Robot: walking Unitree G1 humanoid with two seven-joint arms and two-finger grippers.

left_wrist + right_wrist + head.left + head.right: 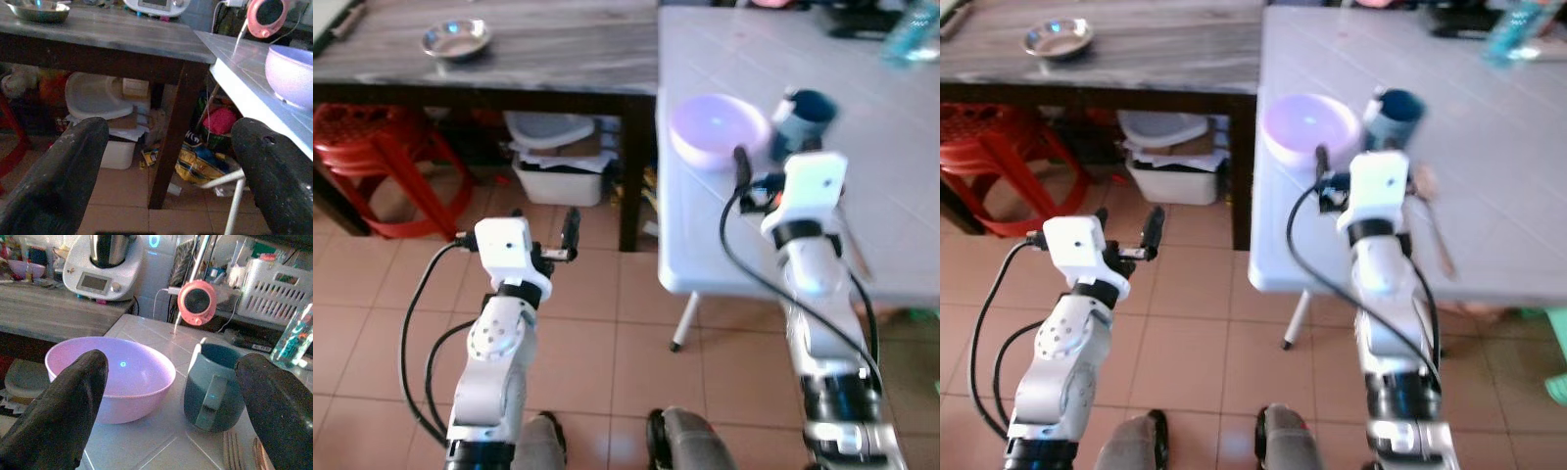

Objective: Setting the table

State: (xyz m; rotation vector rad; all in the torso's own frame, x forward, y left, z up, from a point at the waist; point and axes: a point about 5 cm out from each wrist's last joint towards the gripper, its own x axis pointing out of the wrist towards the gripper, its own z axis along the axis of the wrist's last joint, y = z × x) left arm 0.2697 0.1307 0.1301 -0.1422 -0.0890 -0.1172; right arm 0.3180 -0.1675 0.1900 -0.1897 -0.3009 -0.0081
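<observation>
While the right gripper (171,416), fingers spread, faces a pink plastic bowl (113,377) beside a teal ceramic mug (215,387) near the white table's edge (754,279), the left gripper (171,171), also spread, hangs over open tiled floor (597,333) at lower left.

Pink bowl (115,377) beside teal mug (213,387)

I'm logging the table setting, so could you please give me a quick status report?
Right gripper open over the white table, facing pink bowl and teal mug. Left gripper open, idle above floor. Fork beside mug. Nothing blocking.
</observation>
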